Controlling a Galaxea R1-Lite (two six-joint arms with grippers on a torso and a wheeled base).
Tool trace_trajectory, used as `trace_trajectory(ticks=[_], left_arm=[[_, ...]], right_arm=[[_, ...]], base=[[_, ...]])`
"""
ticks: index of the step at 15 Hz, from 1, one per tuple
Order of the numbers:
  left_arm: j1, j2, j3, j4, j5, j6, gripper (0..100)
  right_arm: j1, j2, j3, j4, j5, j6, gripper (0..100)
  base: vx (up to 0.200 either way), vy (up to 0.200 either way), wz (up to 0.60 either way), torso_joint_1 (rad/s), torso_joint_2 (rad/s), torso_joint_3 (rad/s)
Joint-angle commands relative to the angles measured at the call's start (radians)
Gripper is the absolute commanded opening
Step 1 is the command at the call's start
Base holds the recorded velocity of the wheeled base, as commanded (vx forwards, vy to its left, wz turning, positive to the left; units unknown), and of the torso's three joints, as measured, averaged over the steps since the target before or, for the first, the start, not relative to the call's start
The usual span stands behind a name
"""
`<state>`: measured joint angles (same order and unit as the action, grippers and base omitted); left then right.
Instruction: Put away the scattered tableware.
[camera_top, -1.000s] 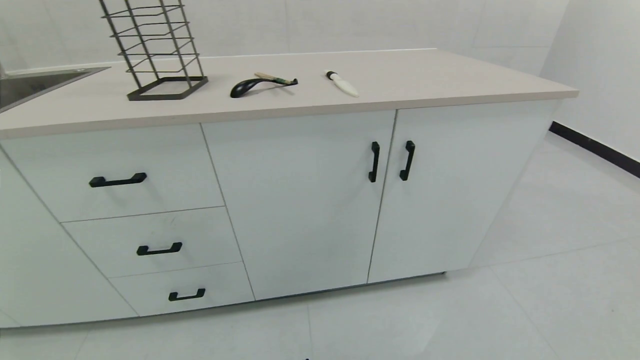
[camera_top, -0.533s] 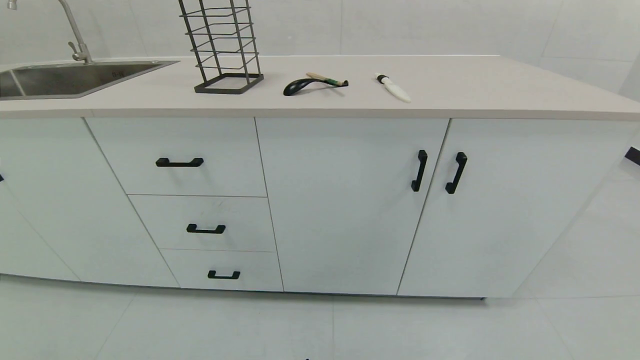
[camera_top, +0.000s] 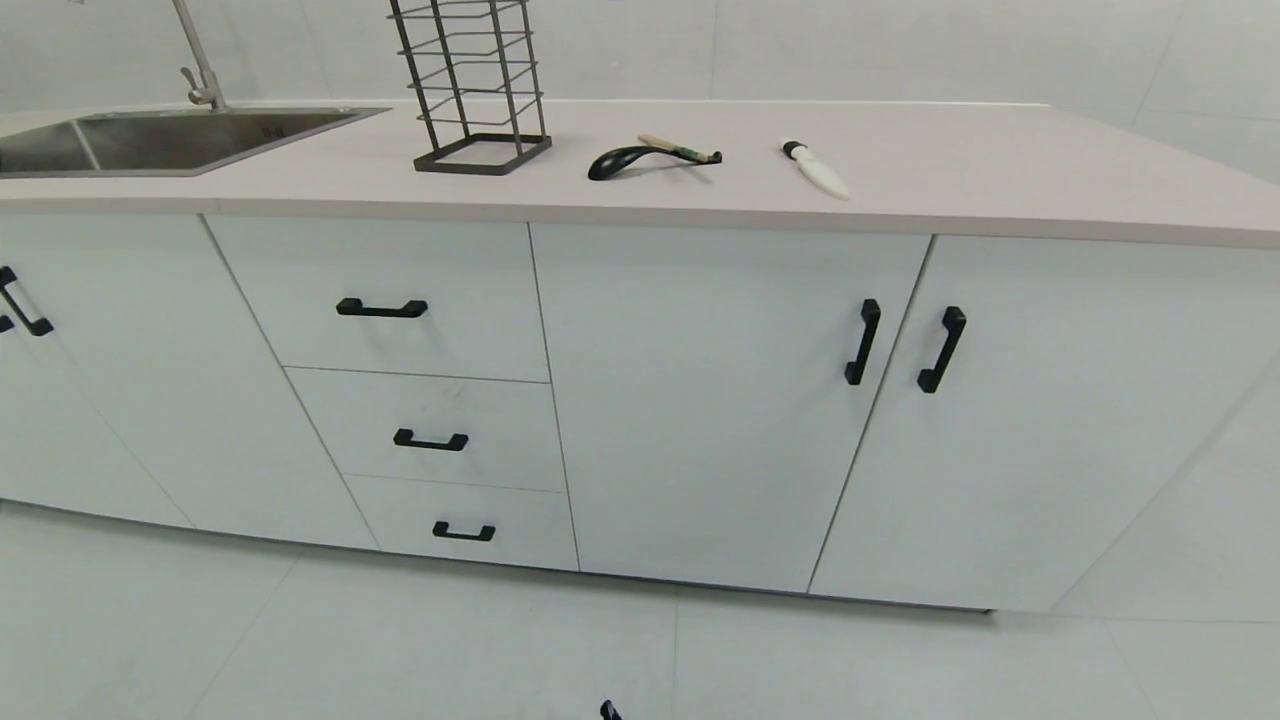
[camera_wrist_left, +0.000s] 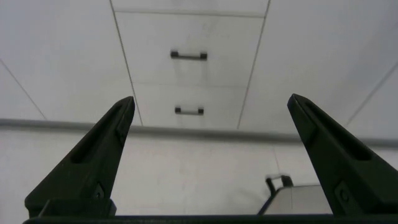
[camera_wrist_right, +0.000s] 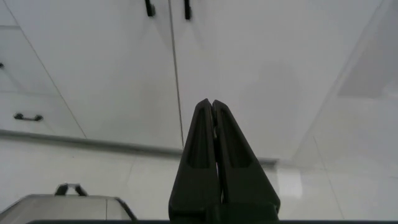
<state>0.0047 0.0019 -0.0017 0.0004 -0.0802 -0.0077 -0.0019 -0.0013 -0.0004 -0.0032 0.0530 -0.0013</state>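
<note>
Swung squarer onto pale beige countertop (camera_top: 950, 170); approaching only, black glossy spoon (camera_top: 610, 163) ungrasped at twelve o'clock. Holding nothing: spread wide at left gripper (camera_wrist_left: 211, 101), pinched closed at right gripper (camera_wrist_right: 212, 106).

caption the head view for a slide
Black spoon, wooden utensil and white knife lie on the countertop beside a wire rack.

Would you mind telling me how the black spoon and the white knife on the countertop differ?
The black spoon is dark and curved; the white knife is pale and straight. The spoon lies nearer the wire rack, the knife farther right. Both rest on the countertop.
</note>
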Motion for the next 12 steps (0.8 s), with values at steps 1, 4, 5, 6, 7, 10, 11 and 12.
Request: trace_trajectory(ticks=[1,4,5,6,7,10,11,12], left_arm=[[0.000,0.001,0.000,0.004,0.000,0.000,100],[0.000,0.001,0.000,0.004,0.000,-0.002,100],[0.000,0.001,0.000,0.004,0.000,-0.002,100],[0.000,0.001,0.000,0.004,0.000,-0.002,100],[0.000,0.001,0.000,0.004,0.000,-0.002,100],[0.000,0.001,0.000,0.004,0.000,-0.002,100],[0.000,0.001,0.000,0.004,0.000,-0.002,100],[0.000,0.001,0.000,0.004,0.000,-0.002,100]], right_arm=[[-0.001,0.001,0.000,0.003,0.001,0.000,0],[0.000,0.001,0.000,0.003,0.001,0.000,0],[0.000,0.001,0.000,0.003,0.001,0.000,0],[0.000,0.001,-0.001,0.003,0.001,0.000,0],[0.000,0.001,0.000,0.003,0.001,0.001,0],[-0.001,0.001,0.000,0.003,0.001,0.000,0],[0.000,0.001,0.000,0.003,0.001,0.001,0],[-0.001,0.001,0.000,0.003,0.001,0.000,0]], base=[[0.000,0.000,0.00,0.000,0.00,0.000],[0.000,0.000,0.00,0.000,0.00,0.000],[0.000,0.000,0.00,0.000,0.00,0.000],[0.200,0.000,0.00,-0.002,0.00,0.007],[0.200,0.000,0.00,0.002,0.00,0.002],[0.200,0.000,0.00,0.002,-0.01,0.002],[0.200,0.000,0.00,0.007,0.00,-0.002],[0.000,0.000,0.00,0.000,0.00,0.000]])
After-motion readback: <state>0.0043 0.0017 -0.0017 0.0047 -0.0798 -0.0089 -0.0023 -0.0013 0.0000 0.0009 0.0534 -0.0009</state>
